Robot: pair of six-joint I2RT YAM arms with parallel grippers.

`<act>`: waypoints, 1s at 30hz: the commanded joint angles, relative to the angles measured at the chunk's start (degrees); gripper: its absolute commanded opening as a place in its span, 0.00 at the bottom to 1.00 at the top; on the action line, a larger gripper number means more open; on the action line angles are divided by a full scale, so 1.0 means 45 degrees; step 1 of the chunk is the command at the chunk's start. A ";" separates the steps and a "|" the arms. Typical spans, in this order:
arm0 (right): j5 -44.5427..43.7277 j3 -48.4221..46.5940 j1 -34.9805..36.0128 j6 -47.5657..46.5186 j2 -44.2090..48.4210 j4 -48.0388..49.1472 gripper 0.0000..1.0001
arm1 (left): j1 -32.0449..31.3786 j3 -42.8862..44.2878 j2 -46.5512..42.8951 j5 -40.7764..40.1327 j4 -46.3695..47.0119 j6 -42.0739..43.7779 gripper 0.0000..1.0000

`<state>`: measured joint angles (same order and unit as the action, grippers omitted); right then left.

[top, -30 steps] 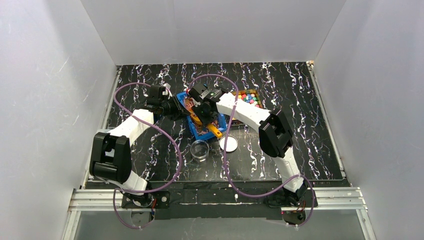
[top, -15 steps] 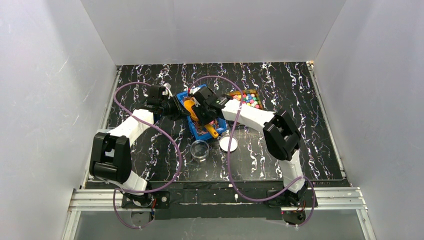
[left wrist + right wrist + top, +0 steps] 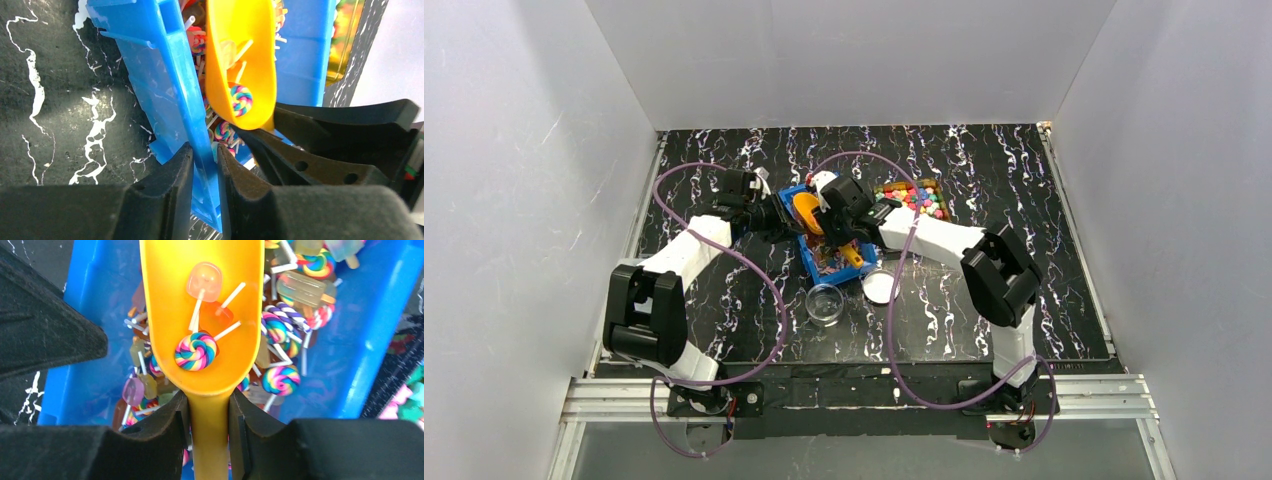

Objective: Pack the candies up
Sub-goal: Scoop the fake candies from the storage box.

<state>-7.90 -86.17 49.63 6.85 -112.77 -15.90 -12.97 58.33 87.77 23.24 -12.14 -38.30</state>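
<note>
A blue bin (image 3: 810, 265) holds small lollipops and ice-lolly sweets on sticks (image 3: 282, 379). My right gripper (image 3: 832, 218) is shut on the handle of an orange scoop (image 3: 200, 300) held over the bin. The scoop carries a rainbow lollipop (image 3: 195, 351) and two pale sweets. My left gripper (image 3: 204, 152) is shut on the bin's left wall (image 3: 170, 85), and the scoop (image 3: 240, 55) shows just beyond it. Chunky multicoloured candies fill a clear tray (image 3: 919, 197) behind the bin to the right.
An open glass jar (image 3: 825, 302) stands in front of the bin with its white lid (image 3: 881, 287) lying beside it on the right. White walls enclose the black marbled table (image 3: 1024, 260). Purple cables loop over both arms.
The right arm's elbow has swung right and towards the front, and its wrist has shifted slightly over the bin. The scoop's bowl shows more plainly. The left arm has not moved.
</note>
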 commanded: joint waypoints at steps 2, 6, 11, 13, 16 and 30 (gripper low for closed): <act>-0.1024 0.0920 -0.0267 -0.0520 0.1738 0.0261 0.01 | -0.0252 0.0667 -0.0257 0.0970 -0.1789 0.1150 0.28; -0.1027 0.1369 -0.0264 -0.0585 0.2608 -0.0575 0.01 | -0.0257 0.0842 -0.0358 0.0867 -0.1872 0.1246 0.39; -0.0811 0.1641 -0.0266 -0.0590 0.3536 -0.2109 0.01 | -0.0252 0.0977 -0.0353 0.0899 -0.1892 0.1212 0.45; -0.0637 0.1654 -0.0266 -0.0585 0.3905 -0.2735 0.01 | -0.0262 0.0981 -0.0382 0.0908 -0.1889 0.1207 0.47; -0.0364 0.1606 -0.0255 -0.0528 0.4361 -0.3714 0.01 | -0.0252 0.1020 -0.0449 0.0876 -0.1937 0.1246 0.49; 0.1142 0.3123 0.0153 -0.0870 0.7862 -0.5641 0.01 | -0.0251 0.1349 -0.2272 0.1520 -0.3898 0.1844 0.67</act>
<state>-5.54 -73.49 48.99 4.51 -82.13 -39.18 -14.06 61.76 82.54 26.74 -24.10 -32.16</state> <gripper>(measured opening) 0.372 0.647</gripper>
